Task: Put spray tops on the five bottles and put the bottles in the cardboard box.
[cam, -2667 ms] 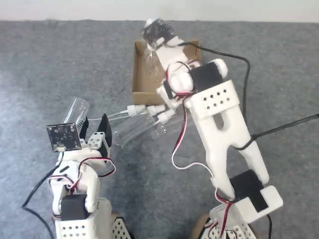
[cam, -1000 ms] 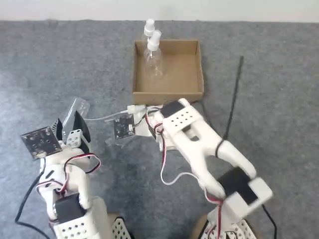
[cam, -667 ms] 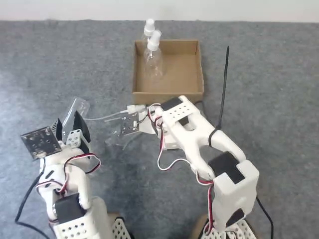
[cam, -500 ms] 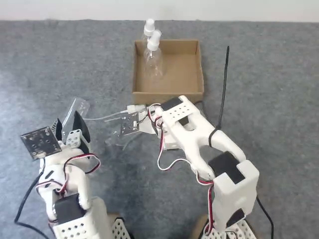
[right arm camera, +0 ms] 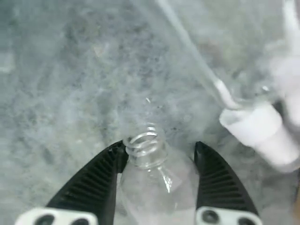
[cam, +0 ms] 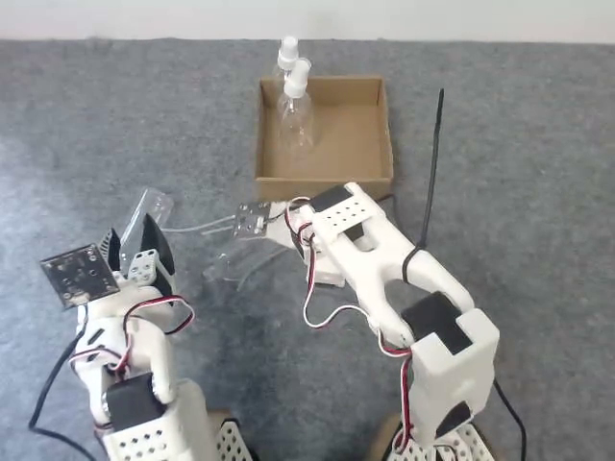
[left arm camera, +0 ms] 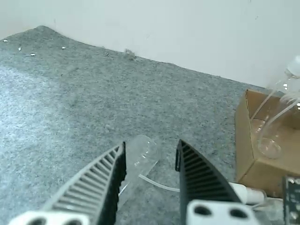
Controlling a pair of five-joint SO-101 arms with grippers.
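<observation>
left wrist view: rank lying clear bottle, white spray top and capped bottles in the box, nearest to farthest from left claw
1. lying clear bottle, just beyond the left claw's tips
2. white spray top, lying in front of the cardboard box
3. capped bottles, standing in the box

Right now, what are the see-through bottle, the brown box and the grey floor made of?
The bottle looks like clear, glossy plastic: you can see the grey through it, and its threaded neck shines. The box looks like matte brown cardboard with thin walls. The grey surface seems to be fuzzy carpet or felt, going by its speckled, matted look.
</observation>
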